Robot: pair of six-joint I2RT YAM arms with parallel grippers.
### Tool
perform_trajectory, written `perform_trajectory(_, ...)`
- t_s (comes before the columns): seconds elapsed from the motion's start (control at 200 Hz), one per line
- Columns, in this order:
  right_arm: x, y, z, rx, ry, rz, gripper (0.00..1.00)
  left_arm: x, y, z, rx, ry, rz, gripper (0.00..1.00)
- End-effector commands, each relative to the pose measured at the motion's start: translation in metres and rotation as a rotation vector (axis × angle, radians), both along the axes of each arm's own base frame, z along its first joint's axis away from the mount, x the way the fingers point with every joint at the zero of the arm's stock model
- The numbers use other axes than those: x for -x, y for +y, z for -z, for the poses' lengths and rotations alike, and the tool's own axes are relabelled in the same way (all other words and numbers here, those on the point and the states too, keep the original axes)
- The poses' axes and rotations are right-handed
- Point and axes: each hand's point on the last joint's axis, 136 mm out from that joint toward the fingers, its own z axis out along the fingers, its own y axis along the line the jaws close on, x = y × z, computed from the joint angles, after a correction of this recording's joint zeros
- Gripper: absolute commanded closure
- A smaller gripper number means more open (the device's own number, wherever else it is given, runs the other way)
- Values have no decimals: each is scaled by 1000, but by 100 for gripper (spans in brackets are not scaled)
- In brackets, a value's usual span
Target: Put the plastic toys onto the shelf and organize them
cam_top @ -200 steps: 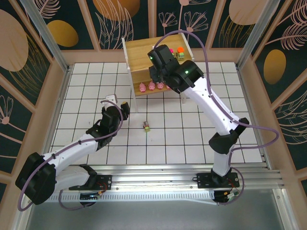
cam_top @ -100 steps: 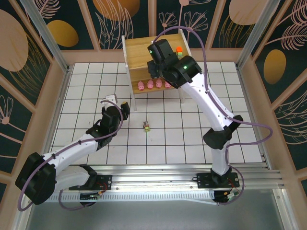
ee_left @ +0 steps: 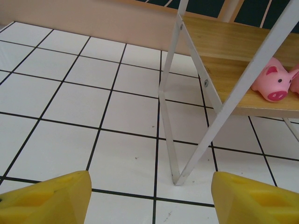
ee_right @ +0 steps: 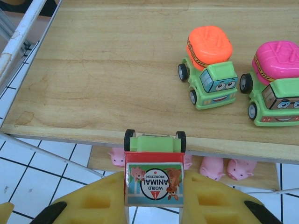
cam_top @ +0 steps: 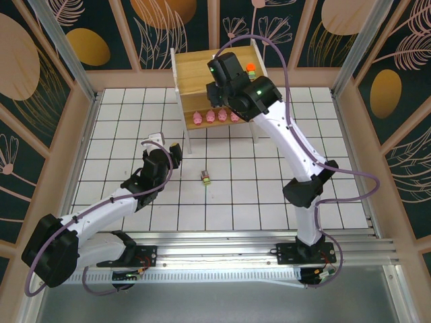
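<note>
White tiled desk [cam_top: 269, 168], black grid lines. Shelf [cam_top: 192, 70] stands at its far edge on thin white legs.

Shelf top board [ee_right: 93, 70]: orange-topped truck [ee_right: 209, 67] and pink-topped truck [ee_right: 275, 81] side by side, both facing the front edge.

Boxy-backed truck [ee_right: 154, 158] at that front edge, clamped in the right gripper [ee_right: 154, 196]; whether its wheels touch the board is unclear.

Shelf lower board [ee_left: 224, 70]: pink pigs [cam_top: 210, 117] in a row along the front.

Desk in front of the shelf, well apart: one small toy vehicle [cam_top: 207, 177].
</note>
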Motion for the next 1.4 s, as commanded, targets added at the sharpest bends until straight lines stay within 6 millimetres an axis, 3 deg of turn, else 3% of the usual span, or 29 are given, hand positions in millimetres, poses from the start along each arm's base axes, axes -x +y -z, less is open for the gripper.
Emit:
perform_trajectory(0.0, -20, 0, -10, -3, -77, 30, 82, -2, 3, -7, -2, -18, -14, 31)
perform_trajectory(0.485, -25, 4, -17, 3, -132, 31, 76, -3, 3, -7, -1, -17, -13, 31)
perform_trajectory(0.941, -27, 7, -25, -22, -149, 20, 77, -3, 2, -6, -3, -14, -12, 31)
perform_trajectory(1.096, -5, 9, -40, -41, -160, -8, 79, -3, -1, -7, 9, -20, 3, 31)
perform_trajectory(1.186, 15, 6, -37, -30, -129, -28, 80, -2, -2, -7, 10, -18, 12, 30)
perform_trajectory(1.396, 66, -10, 28, 43, 48, -78, 81, -3, -5, -2, 13, -4, 23, 30)
